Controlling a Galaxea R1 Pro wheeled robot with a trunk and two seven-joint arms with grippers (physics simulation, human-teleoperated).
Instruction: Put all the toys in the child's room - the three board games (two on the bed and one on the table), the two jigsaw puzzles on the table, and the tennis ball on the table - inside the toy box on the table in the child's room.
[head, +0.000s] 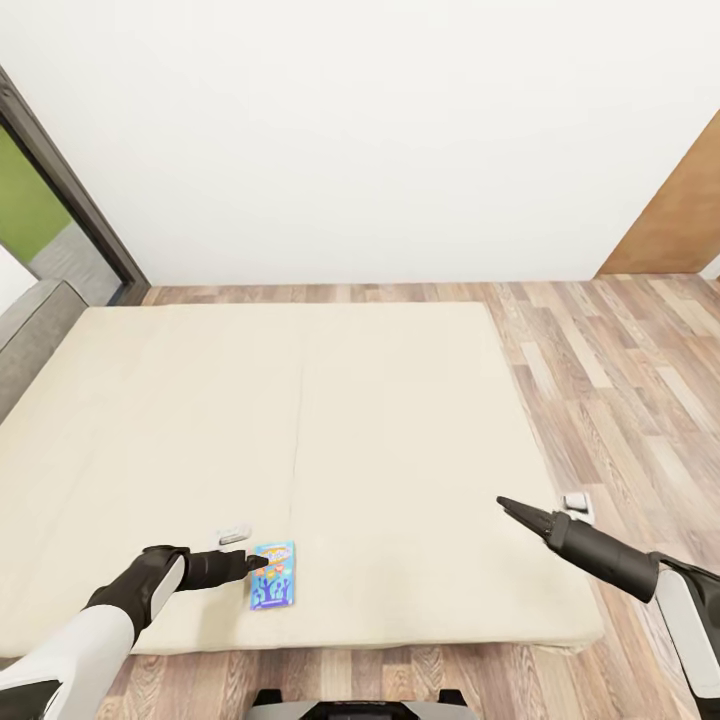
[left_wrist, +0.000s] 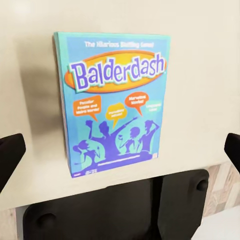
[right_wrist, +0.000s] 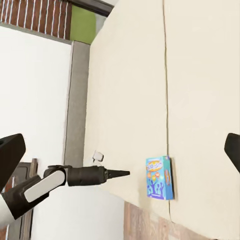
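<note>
The step in hand looks like the pickup of a board game from the bed (head: 300, 420): the robot faces the beige mattress, and neither the toy box nor the other toys are before it here.

At the lower left of the head view the left tool (head: 262, 562) reaches in from the left edge, its dark tip just touching or overlapping the left side of the Balderdash box (head: 272, 588), a light blue cartoon-printed board game lying flat near the bed's front edge. In the left wrist view the box (left_wrist: 114, 102) lies face up, squarely between the two dark fingertips (left_wrist: 10, 152) that show at the frame's left and right edges. The tool is spread wide and has hold of nothing (the box clearly rests on the mattress, free of both fingers). A small white-grey item (head: 234, 535) lies on the bed just above the left tool; I cannot tell what it is.

In my judgement, the next move calls for lowering the left tool and closing on the thin box across its width, or at an edge, since it lies flat.

At the lower right of the head view the right tool (head: 512, 509) hovers over the bed's right edge, well apart from the box. In its wrist view its fingertips (right_wrist: 11, 150) stand wide apart, empty.
</note>
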